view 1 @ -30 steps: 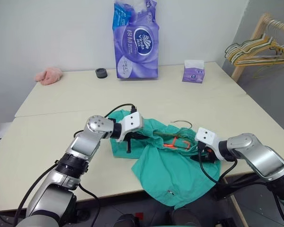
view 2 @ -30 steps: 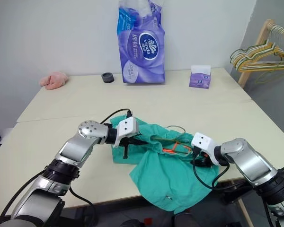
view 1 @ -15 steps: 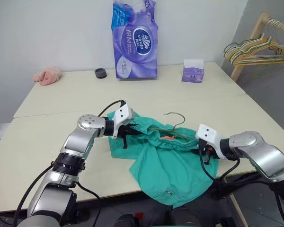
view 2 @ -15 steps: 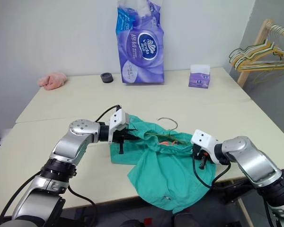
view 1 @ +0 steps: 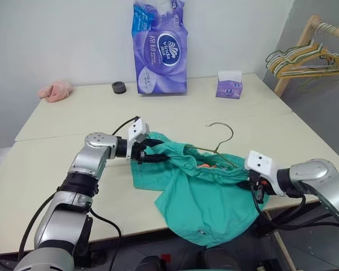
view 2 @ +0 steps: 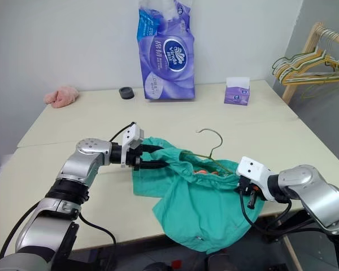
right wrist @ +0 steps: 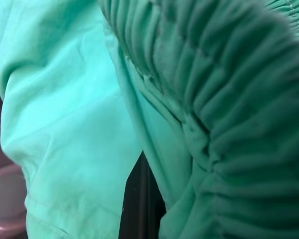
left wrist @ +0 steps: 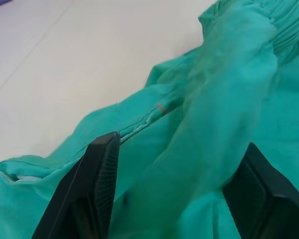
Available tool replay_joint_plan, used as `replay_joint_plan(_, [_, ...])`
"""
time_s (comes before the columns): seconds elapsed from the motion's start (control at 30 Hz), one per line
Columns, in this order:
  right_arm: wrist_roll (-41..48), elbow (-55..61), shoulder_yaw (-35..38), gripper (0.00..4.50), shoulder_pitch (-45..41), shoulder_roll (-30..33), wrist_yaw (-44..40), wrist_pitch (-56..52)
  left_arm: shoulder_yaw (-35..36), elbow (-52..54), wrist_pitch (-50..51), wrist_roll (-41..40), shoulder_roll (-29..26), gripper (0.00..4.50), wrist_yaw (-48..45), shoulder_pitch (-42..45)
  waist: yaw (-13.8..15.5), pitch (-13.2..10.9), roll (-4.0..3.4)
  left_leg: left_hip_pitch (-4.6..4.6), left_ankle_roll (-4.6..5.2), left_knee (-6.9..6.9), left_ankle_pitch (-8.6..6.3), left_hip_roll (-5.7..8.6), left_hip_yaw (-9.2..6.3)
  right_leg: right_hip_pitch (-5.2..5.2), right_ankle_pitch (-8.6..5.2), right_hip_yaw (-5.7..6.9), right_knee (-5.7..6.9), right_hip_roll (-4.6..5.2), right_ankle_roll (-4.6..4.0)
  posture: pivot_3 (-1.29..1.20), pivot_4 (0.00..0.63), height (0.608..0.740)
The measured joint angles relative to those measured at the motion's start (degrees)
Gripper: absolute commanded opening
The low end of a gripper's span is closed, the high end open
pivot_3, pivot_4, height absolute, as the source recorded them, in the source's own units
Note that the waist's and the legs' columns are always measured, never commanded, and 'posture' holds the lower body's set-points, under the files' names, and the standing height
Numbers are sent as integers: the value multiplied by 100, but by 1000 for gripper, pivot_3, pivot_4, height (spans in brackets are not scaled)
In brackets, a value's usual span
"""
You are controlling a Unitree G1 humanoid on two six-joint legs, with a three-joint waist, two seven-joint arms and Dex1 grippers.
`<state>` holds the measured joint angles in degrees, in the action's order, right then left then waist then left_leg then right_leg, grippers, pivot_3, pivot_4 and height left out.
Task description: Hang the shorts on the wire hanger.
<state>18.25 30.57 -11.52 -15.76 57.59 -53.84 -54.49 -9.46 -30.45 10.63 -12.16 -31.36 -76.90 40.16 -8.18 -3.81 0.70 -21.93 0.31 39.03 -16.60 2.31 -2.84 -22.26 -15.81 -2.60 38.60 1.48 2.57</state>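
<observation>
While the hanger runs crosswise inside the shorts set back from the table's near edge, hook poking up, the right gripper is clamped on the waistband's right end. Left gripper sits at the left end, fingers apart around a cloth fold.

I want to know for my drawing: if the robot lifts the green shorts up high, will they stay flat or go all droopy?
Probably droopy. The shorts already sag in folds over the table edge, so the cloth looks soft. They seem light too: the thin wire hanger threaded inside props up part of them. The waistband bunches where the right gripper pinches it.
</observation>
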Motion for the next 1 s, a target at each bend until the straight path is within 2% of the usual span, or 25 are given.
replay_joint_plan(0.07, [57, 86, 47, 0, 51, 39, 1, -18, -5, -138, -102, 67, 44, 2424, 14, 26, 5, 0, 1, 0, 0, 0, 0, 0, 0, 0, 0, -1, -1, 0, 0, -237, 40, 740])
replay_joint_plan(0.3, [181, 222, 169, 0, 173, 211, 2, -107, -5, -752, -608, 352, 149, 233, 134, 212, 4, -1, 1, -1, 0, 0, 0, 0, 1, 0, 0, 0, -1, 1, 0, -240, 44, 740])
replay_joint_plan(0.33, [213, 239, 179, 0, 177, 219, 2, -109, -5, -823, -674, 386, 150, 28, 137, 248, 4, -1, 1, 0, 0, 0, 0, 0, 1, 0, 0, 0, -1, 1, 0, -240, 44, 740])
replay_joint_plan(0.73, [451, 421, 487, 0, 578, 523, -4, -163, -5, -1322, -1212, 756, 193, 28, 483, 332, 9, -2, 4, -2, 0, 0, 0, 0, 0, 0, 0, 1, -2, 1, 1, -238, 52, 740])
replay_joint_plan(1.0, [504, 422, 660, 0, 899, 607, 64, -108, -4, -1331, -1211, 806, 195, 28, 522, 340, 15, -4, 6, -1, 1, 0, 0, 0, 0, 1, -1, 1, -1, 1, 1, -237, 55, 740])
